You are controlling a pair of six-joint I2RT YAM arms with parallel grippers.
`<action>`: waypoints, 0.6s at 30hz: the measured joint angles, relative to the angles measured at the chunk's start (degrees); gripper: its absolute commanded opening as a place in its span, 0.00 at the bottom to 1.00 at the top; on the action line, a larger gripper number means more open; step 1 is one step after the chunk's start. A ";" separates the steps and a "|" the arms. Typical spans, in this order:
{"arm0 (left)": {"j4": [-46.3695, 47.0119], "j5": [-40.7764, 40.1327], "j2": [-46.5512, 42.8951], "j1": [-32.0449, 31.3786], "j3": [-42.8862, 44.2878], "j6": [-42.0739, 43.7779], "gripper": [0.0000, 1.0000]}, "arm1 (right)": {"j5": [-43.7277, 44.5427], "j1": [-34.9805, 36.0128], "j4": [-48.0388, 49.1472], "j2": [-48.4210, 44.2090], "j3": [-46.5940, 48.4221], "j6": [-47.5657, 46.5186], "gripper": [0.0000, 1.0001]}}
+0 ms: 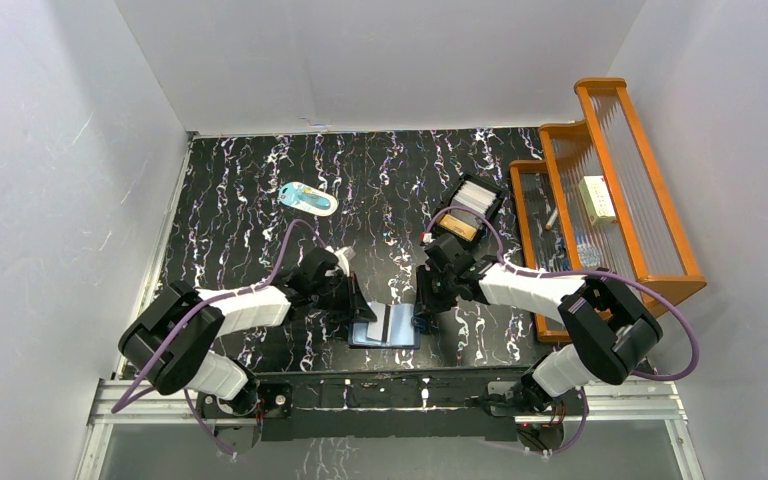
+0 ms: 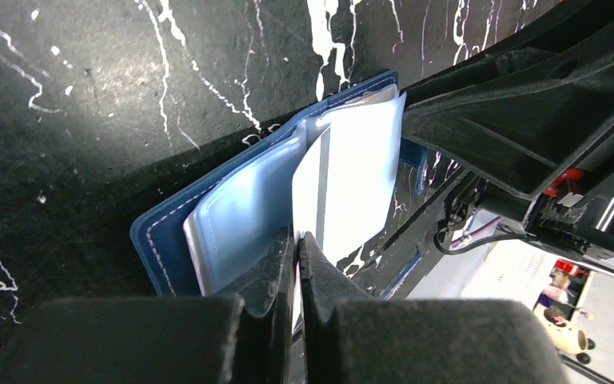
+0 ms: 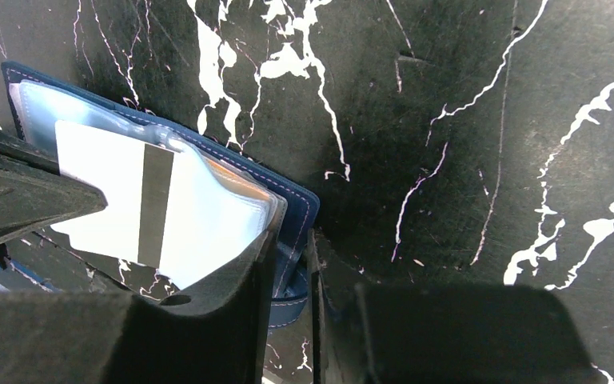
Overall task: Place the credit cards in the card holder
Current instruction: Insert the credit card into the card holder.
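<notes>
The navy card holder (image 1: 405,328) lies open at the near edge of the table (image 1: 240,200), a white striped credit card (image 2: 308,192) half inside. Both arms reach low: the left gripper (image 2: 297,256) pinches the card, and the right gripper (image 3: 292,264) opens at the holder's right edge.

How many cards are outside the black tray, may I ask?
1: the white striped card in the left claw, over the open wallet; its pockets may hide more.

Top view: we are seeing the navy card holder (image 1: 405,332) lying open at lower centre, a white striped card (image 1: 371,328) sitting partly inside its clear pocket; spare cards (image 1: 475,195) are lying toward upper right.
</notes>
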 measured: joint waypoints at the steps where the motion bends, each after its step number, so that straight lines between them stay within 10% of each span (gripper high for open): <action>1: 1.11 0.00 -0.09 0.02 -0.72 -0.57 0.00 | 0.07 0.00 -0.15 -0.02 0.11 0.20 0.31; 18: -0.39 -3.69 -2.10 -0.04 -0.92 2.51 0.00 | 1.20 1.77 -4.26 -6.82 3.21 2.93 0.35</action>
